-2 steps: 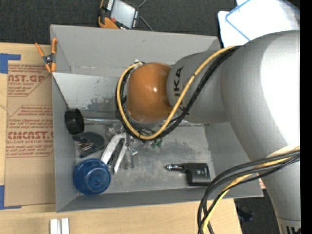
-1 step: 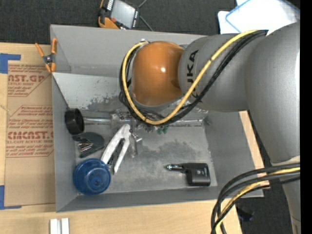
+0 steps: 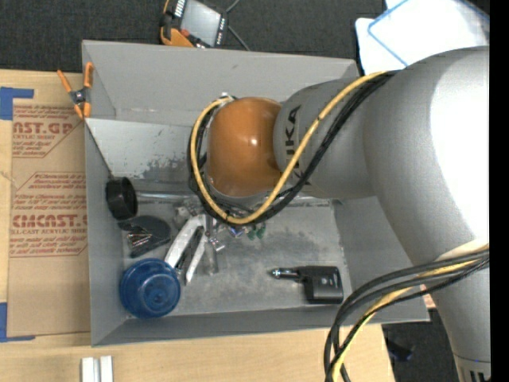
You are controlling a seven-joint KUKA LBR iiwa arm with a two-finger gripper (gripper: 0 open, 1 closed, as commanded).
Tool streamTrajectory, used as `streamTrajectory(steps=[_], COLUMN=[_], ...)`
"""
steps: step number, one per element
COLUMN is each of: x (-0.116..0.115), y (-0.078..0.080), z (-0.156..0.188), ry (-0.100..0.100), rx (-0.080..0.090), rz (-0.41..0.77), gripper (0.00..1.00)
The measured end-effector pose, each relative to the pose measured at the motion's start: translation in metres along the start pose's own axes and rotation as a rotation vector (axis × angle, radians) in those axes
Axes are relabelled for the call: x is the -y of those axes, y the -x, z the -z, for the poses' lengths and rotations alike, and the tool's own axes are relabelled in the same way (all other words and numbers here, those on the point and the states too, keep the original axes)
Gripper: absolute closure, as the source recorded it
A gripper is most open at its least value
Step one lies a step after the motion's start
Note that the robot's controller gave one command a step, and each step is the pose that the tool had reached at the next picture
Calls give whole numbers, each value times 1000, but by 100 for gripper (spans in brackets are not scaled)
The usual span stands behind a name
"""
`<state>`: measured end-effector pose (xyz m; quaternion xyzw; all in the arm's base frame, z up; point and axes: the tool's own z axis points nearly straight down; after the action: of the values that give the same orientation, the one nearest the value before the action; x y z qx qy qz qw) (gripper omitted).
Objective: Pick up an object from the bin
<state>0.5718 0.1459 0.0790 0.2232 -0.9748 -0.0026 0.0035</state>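
My gripper (image 3: 213,240) pokes out from under the arm's orange cover near the middle of the bin floor, low over the left-centre. Right beside it, to its left, lies a white and silver plier-like hand tool, slanting toward the front left. I cannot tell whether the gripper touches it. A round blue lid (image 3: 149,290) sits at the tool's lower end in the front left corner. A dark clip-like thing (image 3: 146,235) lies just left of the tool.
A black cylinder (image 3: 121,197) stands at the left wall. A black car key (image 3: 315,282) lies on the floor at the front right. Small green bits (image 3: 254,232) show under the cover's edge. The arm covers the bin's back and right.
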Motion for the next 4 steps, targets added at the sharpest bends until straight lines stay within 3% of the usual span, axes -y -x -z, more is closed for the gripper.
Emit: streamTrajectory(steps=[1, 2, 3, 4], x=[-2, -1, -1, -2], y=[-5, 0, 0, -2], z=[-9, -1, -1, 20], ry=[-8, 1, 1, 2], rx=[20, 2, 2, -3], rz=[366, 18, 17, 17], gripper=[0, 100, 100, 100])
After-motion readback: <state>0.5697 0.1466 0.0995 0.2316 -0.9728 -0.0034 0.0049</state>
